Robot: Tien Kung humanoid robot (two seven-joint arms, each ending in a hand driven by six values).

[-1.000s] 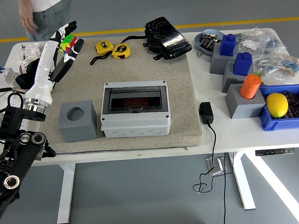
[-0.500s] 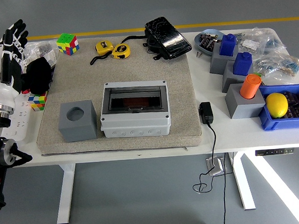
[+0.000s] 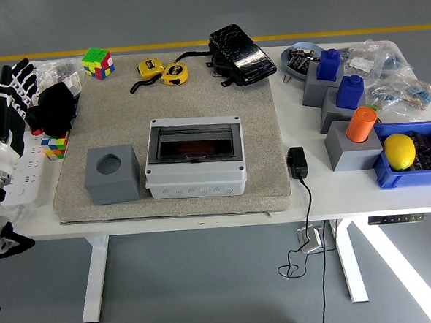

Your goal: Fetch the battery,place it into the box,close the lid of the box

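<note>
at the far left edge of the table, your left hand (image 3: 13,90) hung raised with its fingers spread and nothing in them, well apart from the work. your right hand did not show at all. just beside that left hand lay a black lump (image 3: 53,110) and a colour cube (image 3: 53,146) at the edge of the beige mat (image 3: 261,129). further in, on the mat, stood the grey block (image 3: 112,174) with its round socket empty, and right beside it the grey box (image 3: 194,158), its dark lid looking shut or nearly so; you could not tell for sure from above. over on the right, the orange cylinder (image 3: 361,124), likely your battery, stood upright on a grey stand (image 3: 351,147), untouched. by my read, nothing counted as done: fetching, placing and closing the lid were all left.
</note>
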